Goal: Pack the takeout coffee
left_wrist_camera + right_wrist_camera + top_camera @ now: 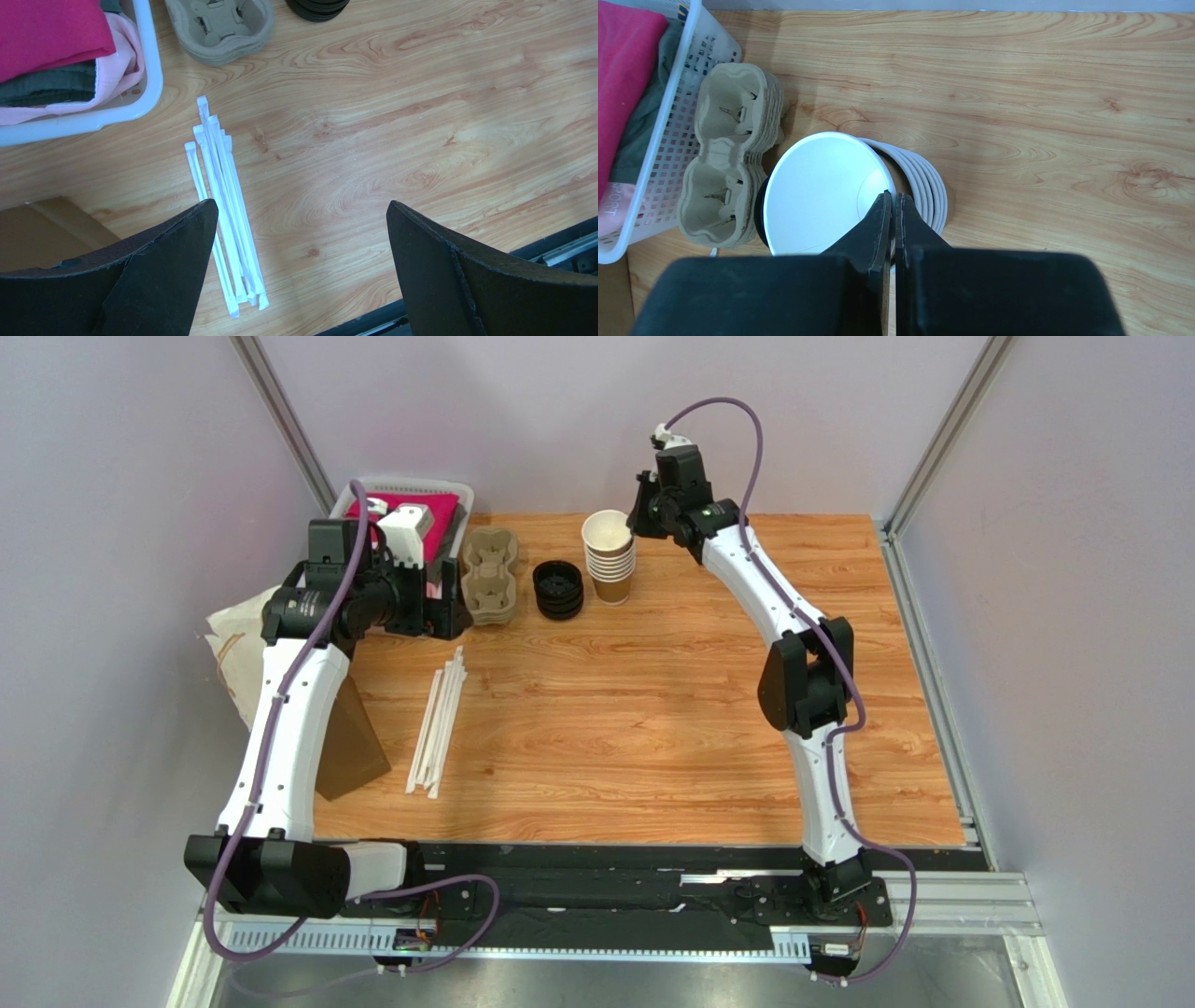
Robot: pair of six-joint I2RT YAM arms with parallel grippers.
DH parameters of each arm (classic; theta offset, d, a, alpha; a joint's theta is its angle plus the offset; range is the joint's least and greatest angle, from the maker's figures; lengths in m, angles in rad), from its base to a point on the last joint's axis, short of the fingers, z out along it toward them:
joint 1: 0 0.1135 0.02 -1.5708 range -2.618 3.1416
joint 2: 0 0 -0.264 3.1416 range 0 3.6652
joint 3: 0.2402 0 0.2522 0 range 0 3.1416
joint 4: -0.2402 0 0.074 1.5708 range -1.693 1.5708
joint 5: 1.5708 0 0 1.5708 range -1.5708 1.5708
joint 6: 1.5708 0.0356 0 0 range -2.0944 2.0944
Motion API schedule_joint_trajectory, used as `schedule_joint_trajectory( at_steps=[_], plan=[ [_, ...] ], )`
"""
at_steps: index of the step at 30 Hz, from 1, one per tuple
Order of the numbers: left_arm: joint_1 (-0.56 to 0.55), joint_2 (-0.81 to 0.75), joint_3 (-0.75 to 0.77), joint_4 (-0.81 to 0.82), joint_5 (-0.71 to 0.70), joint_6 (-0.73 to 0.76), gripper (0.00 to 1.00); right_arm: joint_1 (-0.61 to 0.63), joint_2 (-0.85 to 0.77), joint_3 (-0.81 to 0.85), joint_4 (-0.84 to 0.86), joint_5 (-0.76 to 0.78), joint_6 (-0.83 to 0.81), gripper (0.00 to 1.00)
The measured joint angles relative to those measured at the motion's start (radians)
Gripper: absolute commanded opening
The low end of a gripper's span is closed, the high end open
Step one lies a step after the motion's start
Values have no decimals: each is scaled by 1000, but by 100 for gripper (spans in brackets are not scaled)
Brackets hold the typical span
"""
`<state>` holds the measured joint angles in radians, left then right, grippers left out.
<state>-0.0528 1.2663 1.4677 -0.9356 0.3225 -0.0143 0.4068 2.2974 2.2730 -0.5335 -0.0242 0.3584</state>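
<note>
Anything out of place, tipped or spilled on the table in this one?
Only the stack of cups: the top cup is tilted, its rim pinched by the right gripper. Nothing is spilled.

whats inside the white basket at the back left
A magenta cloth lies on top, with a dark grey-green cloth and a pale pink cloth under it. Anything deeper in the white basket is covered by them.
</note>
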Motion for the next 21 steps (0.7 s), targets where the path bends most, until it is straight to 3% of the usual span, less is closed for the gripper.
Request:
schedule_joint_trajectory(
  at_steps=[21],
  plan=[
    [-111, 108, 46, 40, 3, -21, 99, -76, -108, 6, 0, -143, 79, 0]
  ],
)
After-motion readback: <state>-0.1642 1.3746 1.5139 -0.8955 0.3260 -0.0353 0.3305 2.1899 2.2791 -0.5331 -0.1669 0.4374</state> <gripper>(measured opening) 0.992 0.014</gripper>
